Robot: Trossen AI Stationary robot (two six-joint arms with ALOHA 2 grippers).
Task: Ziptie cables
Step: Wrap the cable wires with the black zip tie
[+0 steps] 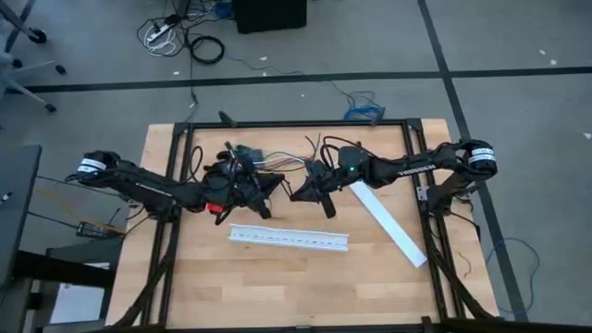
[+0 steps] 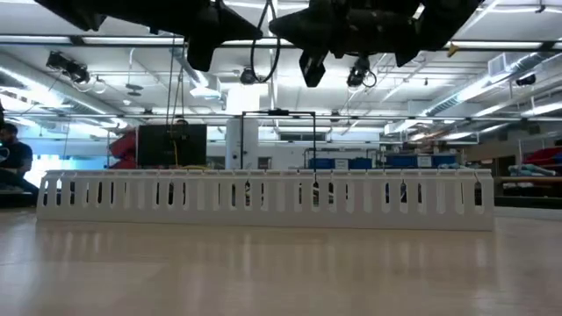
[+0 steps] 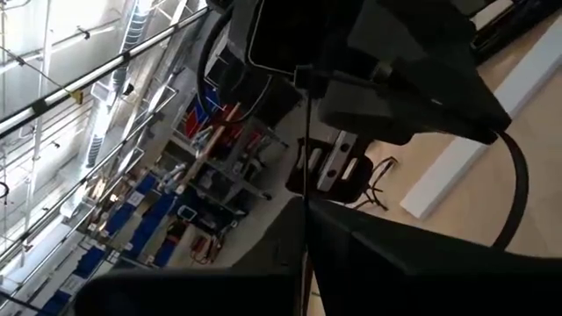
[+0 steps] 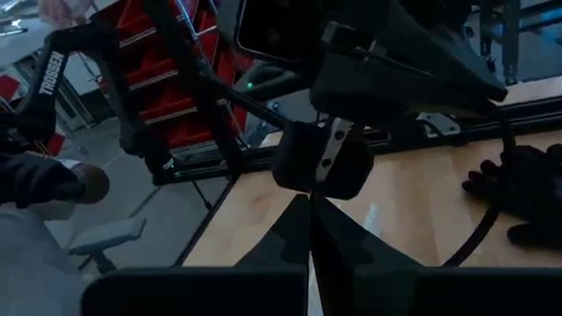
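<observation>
From above, my two dark arms meet over the pale wood table [image 1: 277,287], beyond the long white slotted channel [image 1: 289,238]. My left gripper [image 1: 261,190] and right gripper [image 1: 305,185] face each other. The cables [image 1: 282,165], thin wires in several colours, lie just beyond them; I count one bunch. A second, smooth white strip [image 1: 388,224] lies angled to the channel's right.

At table height, the channel's [image 2: 263,200] comb of slots fills the width (both arms are dark shapes overhead).

From my left wrist, a thin black strap, the ziptie [image 3: 306,132], runs straight down between my closed fingers [image 3: 395,254].

From my right wrist, my fingers [image 4: 369,254] meet pressed together; what they pinch I cannot tell.
</observation>
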